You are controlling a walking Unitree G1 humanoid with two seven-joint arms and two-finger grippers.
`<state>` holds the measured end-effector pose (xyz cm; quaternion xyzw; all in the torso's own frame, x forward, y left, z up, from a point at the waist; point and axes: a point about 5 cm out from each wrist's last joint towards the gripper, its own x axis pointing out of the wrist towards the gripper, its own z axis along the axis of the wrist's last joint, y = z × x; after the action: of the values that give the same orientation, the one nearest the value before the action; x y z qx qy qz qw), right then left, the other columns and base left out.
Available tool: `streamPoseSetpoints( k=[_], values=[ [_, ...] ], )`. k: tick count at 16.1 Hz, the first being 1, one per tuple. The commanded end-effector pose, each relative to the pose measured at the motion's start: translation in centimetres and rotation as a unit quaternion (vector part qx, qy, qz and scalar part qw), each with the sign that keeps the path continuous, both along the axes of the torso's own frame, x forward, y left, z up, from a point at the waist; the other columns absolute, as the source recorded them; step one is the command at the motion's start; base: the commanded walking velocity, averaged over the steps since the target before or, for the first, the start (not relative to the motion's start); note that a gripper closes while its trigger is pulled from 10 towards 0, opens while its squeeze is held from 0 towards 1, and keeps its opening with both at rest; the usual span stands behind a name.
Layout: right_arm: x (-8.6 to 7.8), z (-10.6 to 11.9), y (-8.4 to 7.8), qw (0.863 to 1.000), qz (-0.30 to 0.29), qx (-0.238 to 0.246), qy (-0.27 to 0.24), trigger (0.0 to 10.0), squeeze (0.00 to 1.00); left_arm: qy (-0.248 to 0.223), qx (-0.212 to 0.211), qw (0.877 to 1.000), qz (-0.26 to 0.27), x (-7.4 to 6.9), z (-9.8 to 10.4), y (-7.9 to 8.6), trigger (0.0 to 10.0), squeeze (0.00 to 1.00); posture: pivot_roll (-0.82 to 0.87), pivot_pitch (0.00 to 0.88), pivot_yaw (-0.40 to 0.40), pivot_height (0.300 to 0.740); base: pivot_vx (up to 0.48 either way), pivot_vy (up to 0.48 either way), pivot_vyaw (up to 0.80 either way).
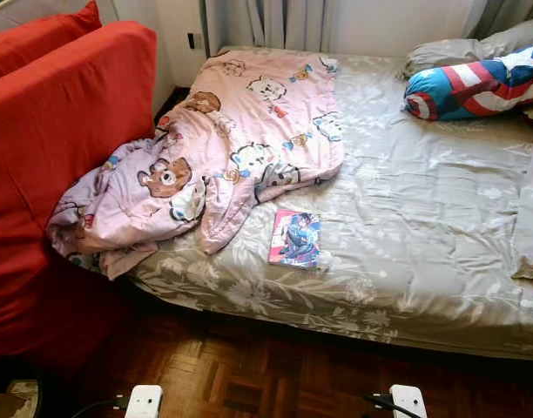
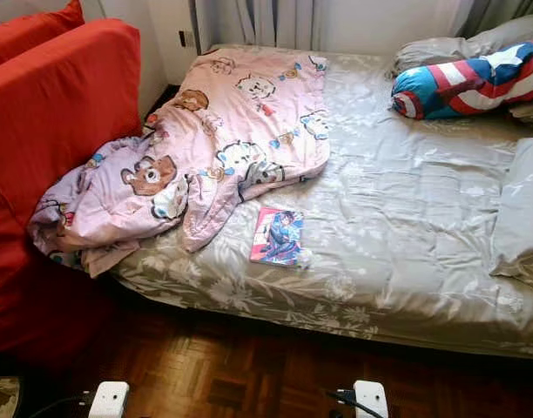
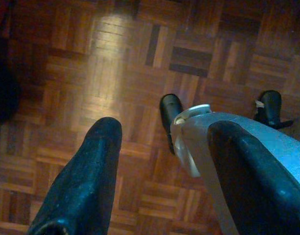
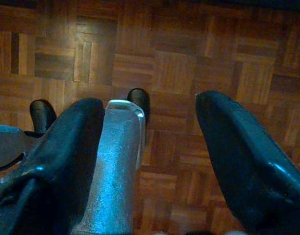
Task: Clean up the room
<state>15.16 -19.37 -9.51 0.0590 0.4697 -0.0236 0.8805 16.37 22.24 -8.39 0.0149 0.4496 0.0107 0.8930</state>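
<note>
Here, bed (image 1: 423, 226) as landmark: low, grey floral sheet, taking up most of the room ahead of the robot.

Pink cartoon blanket (image 1: 232, 148) heaped on the bed's left half, one end spilling off the near-left corner against the red sofa (image 1: 57, 157). Looks thrown back, not folded. Book (image 1: 294, 238) with a bright cover lies flat on the sheet just beside the blanket's lower edge, near the bed's front edge. Striped shield-pattern cushion (image 1: 475, 83) at the bed's far right, with grey pillows (image 1: 458, 52) behind it. Blanket and book are the likely things to tidy, by my reading.

Both arms hang low in front of the bed, idle. Robot seems to be surveying before reaching.

Wrist views give what the head views lack: left pincer (image 3: 160, 161) spread, holding nothing, aimed down at the parquet floor (image 3: 91, 73); right pincer (image 4: 150, 152) likewise spread and empty over the same floor. Head views alone give the bed and its clutter.
</note>
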Motion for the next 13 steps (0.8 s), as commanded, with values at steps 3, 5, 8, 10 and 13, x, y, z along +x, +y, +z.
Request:
streamPoseSetpoints(
  k=[3, 5, 8, 10, 13],
  values=[
    [-0.58, -0.19, -0.1, 1.0, 0.009, -0.003, 0.006, 10.0, 0.0, 0.019, 0.003, 1.0, 0.001, -0.92, -0.39, 0.19, 10.0, 0.0, 0.0, 0.107, 0.001, 0.74, 0.0, 0.0, 0.15],
    [-0.5, -0.15, -0.06, 1.0, 0.014, -0.003, 0.003, 10.0, 0.0, 0.018, 0.005, 1.0, 0.004, -0.87, -0.35, 0.29, 10.0, 0.0, 0.0, 0.114, 0.001, 0.74, 0.0, 0.0, 0.8],
    [-0.46, -0.14, 0.0, 1.0, 0.02, -0.001, 0.004, 10.0, 0.0, 0.018, 0.004, 1.0, 0.006, -0.85, -0.34, 0.3, 10.0, 0.0, 0.0, 0.117, -0.001, 0.74, 0.0, 0.0, 0.8],
    [-0.44, -0.14, 0.06, 1.0, 0.015, 0.004, 0.003, 10.0, 0.0, 0.018, 0.003, 1.0, 0.008, -0.9, -0.37, 0.3, 10.0, 0.0, 0.0, 0.12, -0.001, 0.74, 0.0, 0.0, 0.75],
    [-0.52, -0.18, 0.03, 1.0, 0.0, 0.008, 0.003, 10.0, 0.0, 0.019, 0.002, 1.0, 0.009, -0.99, -0.4, 0.29, 10.0, 0.0, 0.0, 0.12, -0.001, 0.74, 0.0, 0.0, 0.0]
  ],
)
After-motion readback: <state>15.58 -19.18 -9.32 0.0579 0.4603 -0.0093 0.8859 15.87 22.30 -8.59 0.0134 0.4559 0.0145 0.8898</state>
